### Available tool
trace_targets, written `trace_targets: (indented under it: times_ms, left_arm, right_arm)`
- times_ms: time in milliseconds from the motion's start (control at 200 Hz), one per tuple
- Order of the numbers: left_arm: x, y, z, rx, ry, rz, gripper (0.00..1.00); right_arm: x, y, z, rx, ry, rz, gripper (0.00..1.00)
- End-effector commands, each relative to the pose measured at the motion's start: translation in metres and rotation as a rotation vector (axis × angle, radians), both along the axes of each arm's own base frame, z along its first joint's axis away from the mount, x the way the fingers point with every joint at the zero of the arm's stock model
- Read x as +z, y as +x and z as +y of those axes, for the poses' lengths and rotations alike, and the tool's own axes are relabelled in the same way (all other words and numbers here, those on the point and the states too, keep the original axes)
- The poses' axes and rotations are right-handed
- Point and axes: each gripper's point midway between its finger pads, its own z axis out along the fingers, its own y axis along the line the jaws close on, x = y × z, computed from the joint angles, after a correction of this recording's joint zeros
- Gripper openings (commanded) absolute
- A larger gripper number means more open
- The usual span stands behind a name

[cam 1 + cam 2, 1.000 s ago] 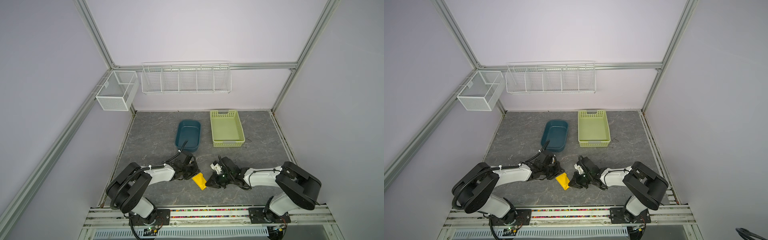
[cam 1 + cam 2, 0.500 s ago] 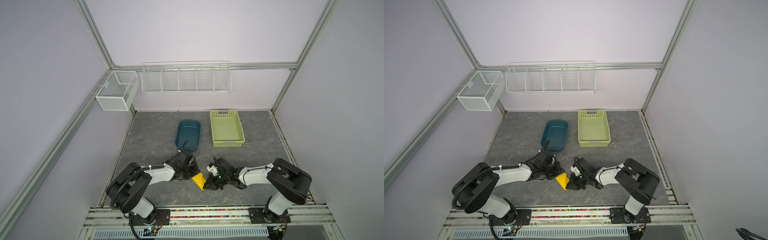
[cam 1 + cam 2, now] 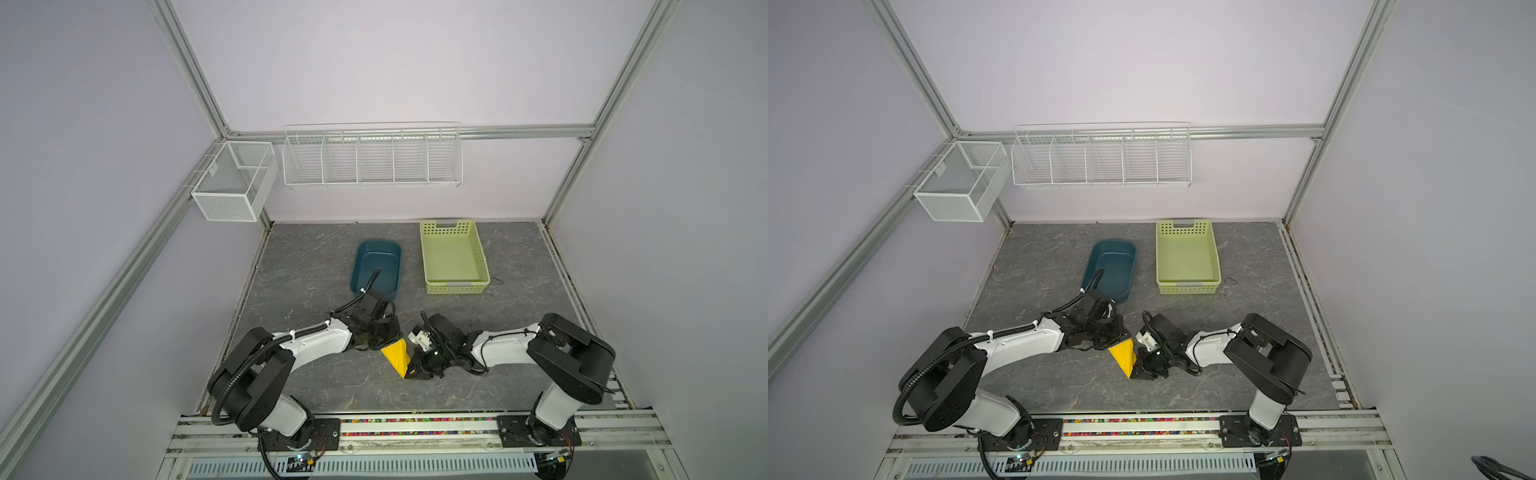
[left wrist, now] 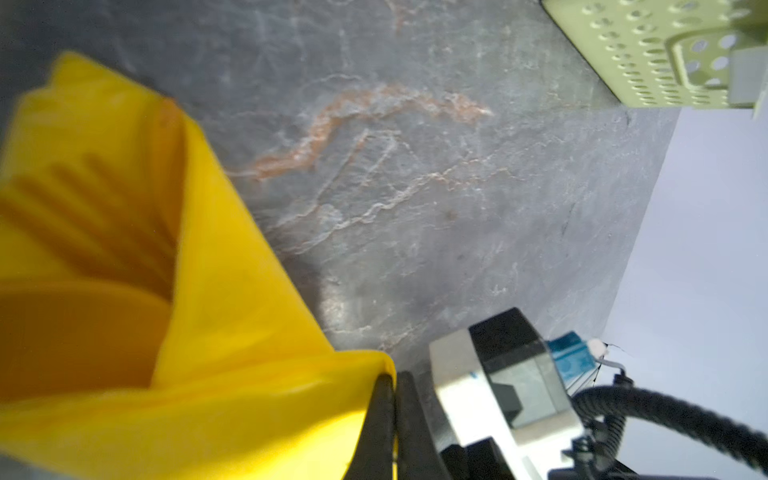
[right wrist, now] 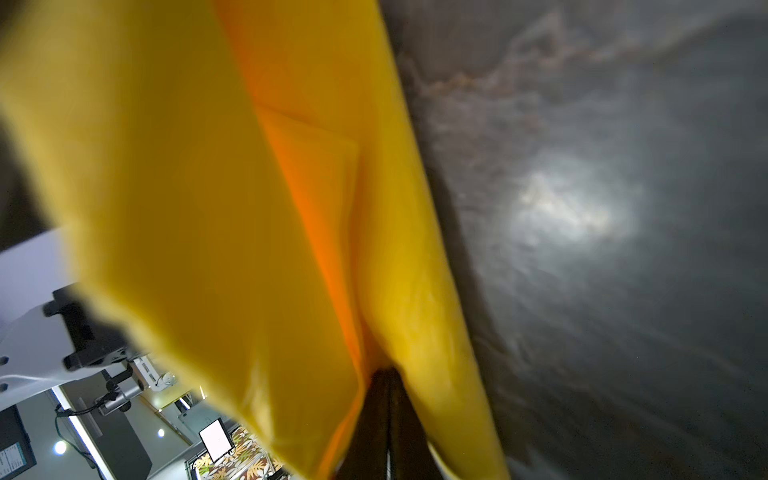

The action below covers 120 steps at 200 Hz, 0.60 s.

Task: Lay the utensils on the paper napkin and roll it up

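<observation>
1. The paper napkin lay folded into a narrow wedge on the grey table, near its front edge and between the two arms in both top views.
2. The left gripper sat at the wedge's wide far end, its jaws pressed together on the yellow paper, as the left wrist view showed.
3. The right gripper sat at the pointed near end, and its jaws were also clamped on the napkin in the right wrist view.
4. Inside the open fold, just ahead of the left gripper, the fork tines and the spoon bowl were blurred but visible.
5. An orange shape showed through the paper; I could not tell which utensil it was.
6. The teal tub and the pale green basket stood well apart from the napkin, farther back.
</observation>
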Motion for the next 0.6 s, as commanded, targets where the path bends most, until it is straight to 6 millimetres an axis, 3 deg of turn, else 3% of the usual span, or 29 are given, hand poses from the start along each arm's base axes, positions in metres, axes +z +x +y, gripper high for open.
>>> trace_targets:
  times_ms: [0, 595]
  left_arm:
    - [0.001, 0.002, -0.005, -0.052, 0.018, -0.007, 0.01]
    - [-0.038, 0.003, -0.027, -0.21, 0.065, 0.07, 0.01]
  right_arm:
    - [-0.033, -0.01, -0.027, -0.018, -0.159, 0.046, 0.07]
    - [-0.037, -0.012, -0.028, -0.015, -0.16, 0.052, 0.07]
